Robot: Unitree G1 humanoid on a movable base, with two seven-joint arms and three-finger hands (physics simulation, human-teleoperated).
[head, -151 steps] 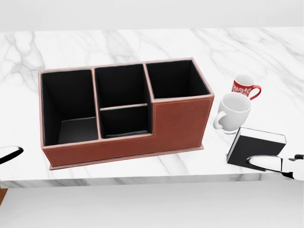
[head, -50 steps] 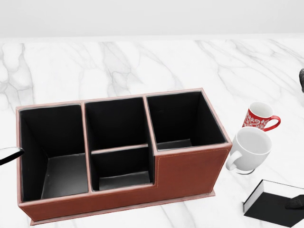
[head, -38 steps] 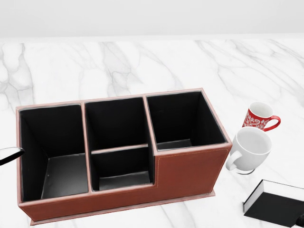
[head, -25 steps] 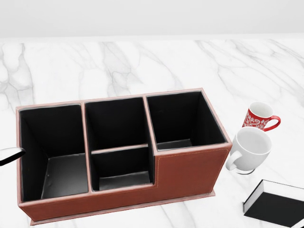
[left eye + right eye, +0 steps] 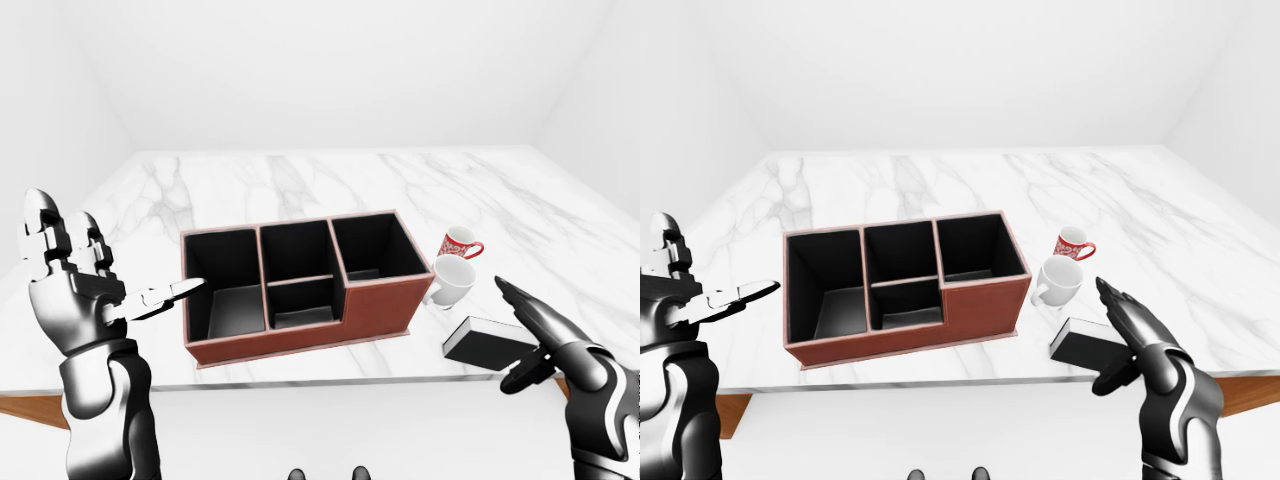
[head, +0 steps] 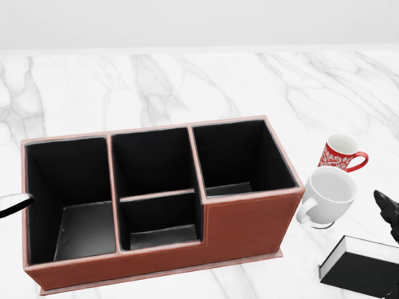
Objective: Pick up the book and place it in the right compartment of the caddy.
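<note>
Your book (image 6: 363,266) stands on edge on the marble counter (image 5: 300,185), black cover facing you, just right of the brown caddy (image 5: 375,312) and below the white mug (image 6: 327,196). No title or writing can be read on it. The red mug (image 6: 340,152) carries a white pattern, no words. The caddy's right compartment (image 6: 240,159) holds nothing. Your right hand (image 5: 1135,335) hovers beside the book, fingers spread; your left hand (image 5: 85,290) is raised left of the caddy, fingers open.
</note>
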